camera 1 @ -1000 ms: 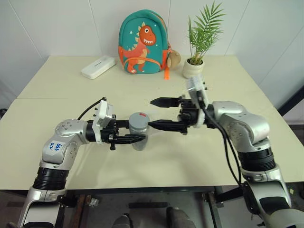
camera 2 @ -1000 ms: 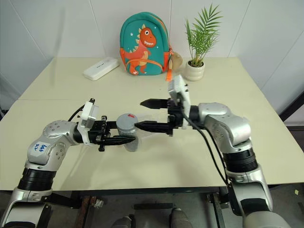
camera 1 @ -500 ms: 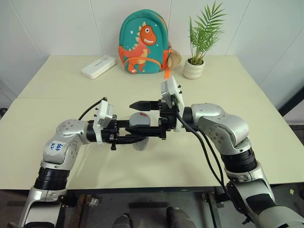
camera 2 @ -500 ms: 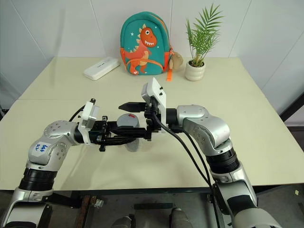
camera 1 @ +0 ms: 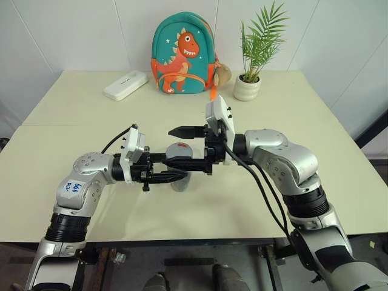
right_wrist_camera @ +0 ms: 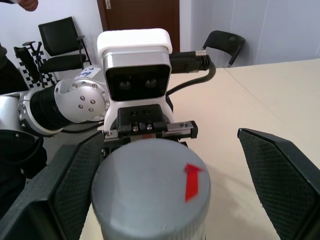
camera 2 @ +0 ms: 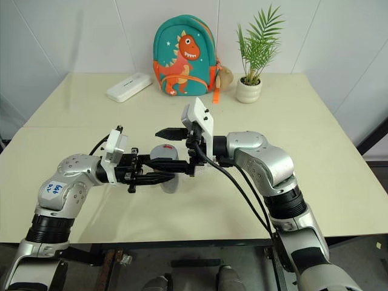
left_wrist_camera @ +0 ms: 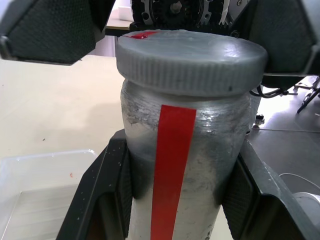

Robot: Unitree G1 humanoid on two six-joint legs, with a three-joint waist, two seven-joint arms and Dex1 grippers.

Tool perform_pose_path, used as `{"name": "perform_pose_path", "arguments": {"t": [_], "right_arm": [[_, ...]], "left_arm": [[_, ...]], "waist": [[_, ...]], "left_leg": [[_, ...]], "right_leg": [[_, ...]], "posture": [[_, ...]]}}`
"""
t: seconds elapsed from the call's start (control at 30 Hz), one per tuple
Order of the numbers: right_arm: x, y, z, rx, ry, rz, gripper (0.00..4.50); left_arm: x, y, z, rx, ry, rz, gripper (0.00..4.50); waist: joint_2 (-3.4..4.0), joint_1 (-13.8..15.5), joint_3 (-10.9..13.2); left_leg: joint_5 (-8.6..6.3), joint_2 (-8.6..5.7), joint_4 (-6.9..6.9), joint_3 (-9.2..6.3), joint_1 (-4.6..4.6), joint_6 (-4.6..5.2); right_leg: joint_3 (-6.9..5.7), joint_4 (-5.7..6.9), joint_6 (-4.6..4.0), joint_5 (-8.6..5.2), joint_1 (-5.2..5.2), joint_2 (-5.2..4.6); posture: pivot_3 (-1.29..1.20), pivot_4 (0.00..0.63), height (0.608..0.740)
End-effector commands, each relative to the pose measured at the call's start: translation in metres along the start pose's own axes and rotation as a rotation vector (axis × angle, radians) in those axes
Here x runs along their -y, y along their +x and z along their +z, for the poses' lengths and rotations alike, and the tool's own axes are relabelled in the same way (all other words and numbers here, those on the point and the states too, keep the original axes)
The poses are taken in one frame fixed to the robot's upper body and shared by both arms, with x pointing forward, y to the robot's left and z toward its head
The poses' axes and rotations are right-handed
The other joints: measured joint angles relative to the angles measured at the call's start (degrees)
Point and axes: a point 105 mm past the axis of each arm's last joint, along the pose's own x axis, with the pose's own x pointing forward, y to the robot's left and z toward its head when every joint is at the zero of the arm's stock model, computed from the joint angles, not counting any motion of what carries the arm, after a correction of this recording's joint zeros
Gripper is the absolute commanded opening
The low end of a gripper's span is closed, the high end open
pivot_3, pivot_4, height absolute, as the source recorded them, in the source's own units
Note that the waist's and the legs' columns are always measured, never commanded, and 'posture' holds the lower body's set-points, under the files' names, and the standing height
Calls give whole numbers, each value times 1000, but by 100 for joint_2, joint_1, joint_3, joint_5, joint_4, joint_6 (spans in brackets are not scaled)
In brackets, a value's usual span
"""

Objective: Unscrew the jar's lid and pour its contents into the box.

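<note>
The left claw is clamped on the slim cloudy see-through jar with a red stripe down its label, holding it upright above the pale cream table, with its fingers gripping the body below the round silvery-grey ribbed lid, which is still screwed on. The right claw stands wide, its two black fingers set on either side of the lid and not touching it. The first risk is a lopsided closing: in the right wrist view the lid sits nearer one finger than the other, so that finger would probably land first and push the jar sideways in the left claw's hold. If the right fingers close low, they could catch the jar's neck or the left fingers rather than the lid. Once twisting begins, the smooth body may spin inside the left grip, so the lid would never loosen. A sudden release of the thread could also tip the jar and scatter what is inside onto the table. The shallow clear plastic box with rounded corners lies on the table just below the jar, and any pour that starts off-centre would likely miss its low rim.
</note>
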Motion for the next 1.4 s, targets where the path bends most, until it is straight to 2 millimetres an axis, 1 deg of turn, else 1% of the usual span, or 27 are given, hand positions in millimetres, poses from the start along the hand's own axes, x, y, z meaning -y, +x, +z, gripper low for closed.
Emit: {"name": "perform_pose_path", "arguments": {"t": [0.03, 0.37, 0.73, 1.2, 1.4], "right_arm": [[7, -16, 5, 9, -25, -43, 4466], [4, -27, 0, -1, 3, -25, 4466], [13, -38, 1, 18, 31, -66, 4466], [16, -48, -7, -1, 57, -91, 4466], [22, -61, -13, -23, 71, -127, 4466]], "left_arm": [[3, 1, 12, 23, 56, -23, 1909], [3, 0, 11, 21, 53, -19, 1909], [4, 0, 11, 23, 49, -10, 1909], [5, -1, 10, 24, 43, -2, 1909], [5, -1, 10, 23, 40, -2, 1909]], "waist": [[0, 5, 0], [0, 4, 0], [0, 6, 0], [0, 6, 0], [0, 10, 0]], "left_leg": [[0, 0, 0, 0, 0, 0], [0, 0, 1, 0, 0, 0], [0, 0, 1, 0, 0, 0], [0, 0, 1, 0, 0, 0], [0, 0, 2, 0, 0, 0]], "right_leg": [[0, 0, 0, 0, 0, 0], [0, -1, 0, 0, 1, 0], [0, -1, 0, 0, 1, 0], [0, -1, 0, 0, 1, 0], [1, -1, 0, 0, 2, 0]], "posture": [[0, 150, 740], [0, 150, 740], [0, 150, 740], [0, 150, 740], [0, 150, 740]]}}
